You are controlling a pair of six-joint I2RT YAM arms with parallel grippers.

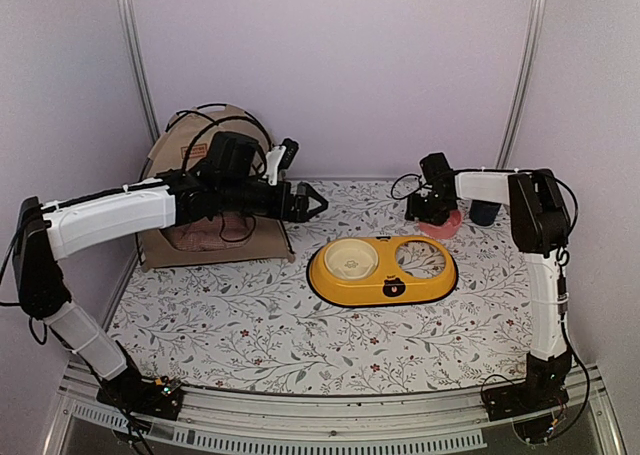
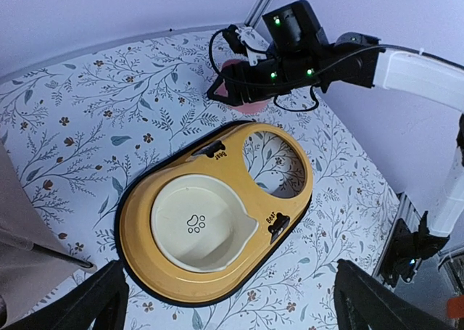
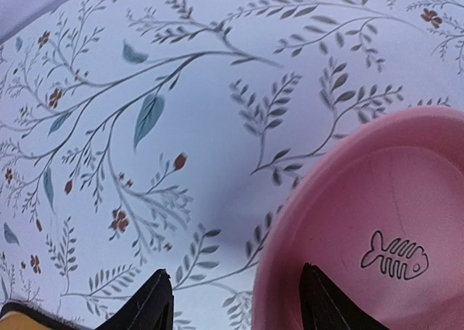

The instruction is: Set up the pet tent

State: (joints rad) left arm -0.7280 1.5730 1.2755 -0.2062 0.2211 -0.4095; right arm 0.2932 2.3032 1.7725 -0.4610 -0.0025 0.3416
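Nearest the arm bases, the floral tabletop [image 1: 300, 355] lies open up to the yellow feeder tray [image 1: 385, 263] at mid-table. Beyond the tray's left end, the left tool [image 1: 312, 203] hovers with jaws spread wide and nothing between them. Just left of it, partly behind its arm, the pet tent [image 1: 262, 237] sits in the far-left corner, close to both walls. Far right, the right tool [image 1: 437, 220] is open, its parted fingers straddling the rim of the pink bowl [image 3: 384, 199] near the back edge.

Tan tent [image 1: 168, 157], yellow feeder [image 1: 384, 271] (pink bowl [image 3: 391, 192])
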